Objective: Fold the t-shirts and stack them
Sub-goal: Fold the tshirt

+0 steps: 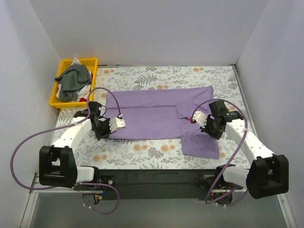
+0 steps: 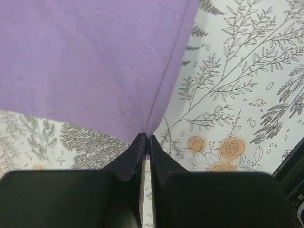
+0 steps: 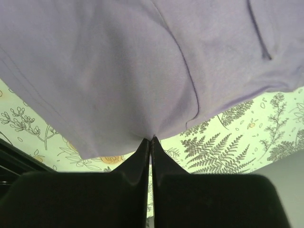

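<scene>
Lilac t-shirt (image 1: 152, 116) partly folded; left pincer (image 2: 146, 138), right pincer (image 3: 150, 140) each clamped on its edge, nipped cloth hidden.

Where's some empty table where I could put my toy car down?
Bare table runs along the back wall, beyond the purple shirt, and along the front edge, nearer than the shirt. Crowded: the tray heaped with clothes, and both shirt ends, where the left end effector and right end effector pinch it.
</scene>
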Controlling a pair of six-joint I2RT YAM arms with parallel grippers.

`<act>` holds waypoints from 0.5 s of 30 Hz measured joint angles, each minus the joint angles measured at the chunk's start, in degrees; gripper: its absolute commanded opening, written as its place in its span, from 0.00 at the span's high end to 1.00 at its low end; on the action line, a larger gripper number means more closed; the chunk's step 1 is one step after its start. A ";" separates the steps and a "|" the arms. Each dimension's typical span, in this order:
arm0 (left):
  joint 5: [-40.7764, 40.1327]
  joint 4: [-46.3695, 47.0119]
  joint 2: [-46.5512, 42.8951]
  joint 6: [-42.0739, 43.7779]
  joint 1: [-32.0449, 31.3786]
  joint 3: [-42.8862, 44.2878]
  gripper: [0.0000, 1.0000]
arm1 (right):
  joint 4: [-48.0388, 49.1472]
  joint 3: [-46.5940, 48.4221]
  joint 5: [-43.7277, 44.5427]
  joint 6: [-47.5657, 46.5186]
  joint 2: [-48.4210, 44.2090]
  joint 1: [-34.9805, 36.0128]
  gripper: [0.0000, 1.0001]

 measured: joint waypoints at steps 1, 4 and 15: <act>0.66 -0.66 -0.44 -0.20 0.79 0.87 1.00 | -0.63 0.68 -0.02 -0.11 -0.39 -0.26 0.99; 2.10 -1.66 -0.24 -0.68 2.64 4.11 1.00 | -2.14 3.89 -0.24 -0.50 1.27 -1.95 0.99; 6.97 -1.38 10.08 -3.96 5.40 18.14 1.00 | -3.08 23.19 -0.85 -3.21 16.24 -5.77 0.99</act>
